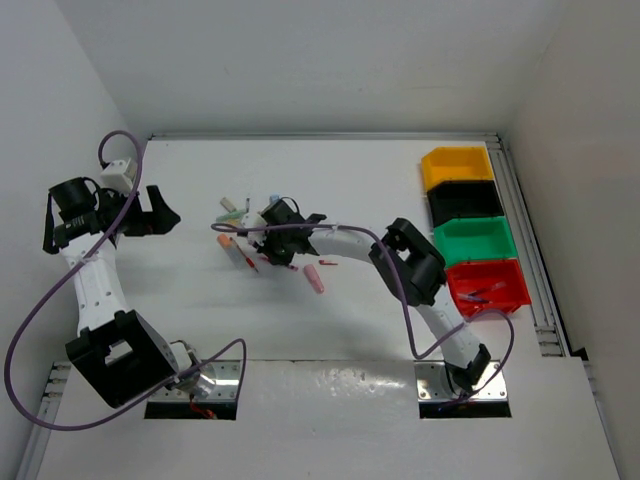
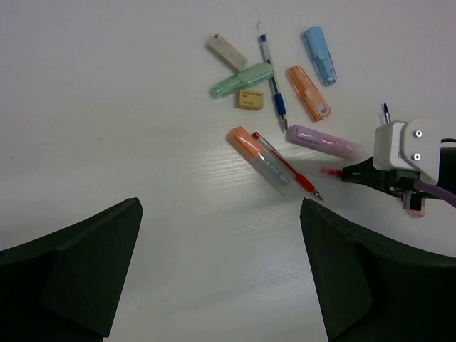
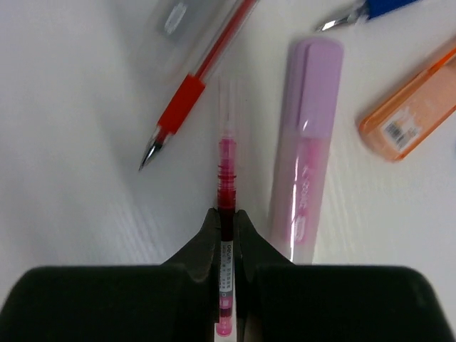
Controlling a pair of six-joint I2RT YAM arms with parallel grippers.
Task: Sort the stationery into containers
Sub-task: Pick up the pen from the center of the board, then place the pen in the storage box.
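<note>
At the middle of the counter [image 1: 350, 180], the right gripper [image 3: 226, 217] is clamped on a thin pink pen [image 3: 226, 157] just beside a lilac marker [image 3: 306, 142], while the left gripper [image 2: 221, 271] hangs wide open and empty, well apart from the four bins [image 1: 458, 165].

Looks like a robotics lab test cell rather than a home or an office. Shows a plain white table [image 1: 350, 180] boxed in on the left, far and right sides by blank white panels [image 1: 300, 60]. Carries a left arm [image 1: 95, 290] and a right arm [image 1: 425, 270], each bolted to a metal base plate [image 1: 225, 375] at the near edge, with purple cable [image 2: 436, 192] looping loose along them. Has an aluminium rail [image 1: 530, 260] down the right edge and, just beside it, a tidy row running near to far: red bin [image 1: 487, 285], green bin [image 1: 472, 240], black bin [image 1: 465, 203], yellow bin [image 1: 458, 165]. Reads as a staged bench setup.
</note>
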